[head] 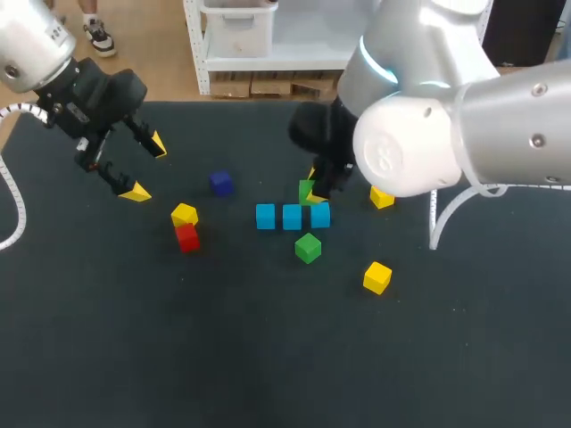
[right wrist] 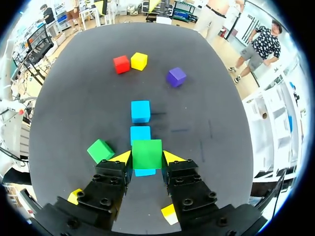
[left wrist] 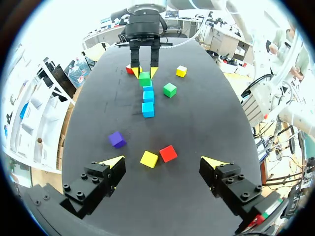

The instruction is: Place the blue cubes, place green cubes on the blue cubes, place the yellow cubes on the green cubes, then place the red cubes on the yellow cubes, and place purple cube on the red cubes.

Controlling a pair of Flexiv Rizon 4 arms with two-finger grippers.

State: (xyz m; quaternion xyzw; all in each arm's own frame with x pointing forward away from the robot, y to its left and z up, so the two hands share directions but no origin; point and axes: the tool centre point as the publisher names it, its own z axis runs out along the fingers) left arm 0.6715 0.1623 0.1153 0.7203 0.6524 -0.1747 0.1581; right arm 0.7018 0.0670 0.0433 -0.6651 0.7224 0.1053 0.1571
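Note:
Three light blue cubes (head: 293,217) lie in a row mid-table. My right gripper (head: 312,192) is shut on a green cube (right wrist: 147,154), holding it clear above the gap between the row's middle and right-end blue cubes. A second green cube (head: 308,247) lies in front of the row. To the left a yellow cube (head: 185,214) touches a red cube (head: 187,237), with the purple cube (head: 221,184) behind them. My left gripper (head: 147,168) hangs open above the table's left side, nothing between its fingers (left wrist: 113,161).
Two more yellow cubes sit on the right: one (head: 382,197) beside my right arm, one (head: 376,277) nearer the front. The dark table (head: 268,357) is bare along its front half.

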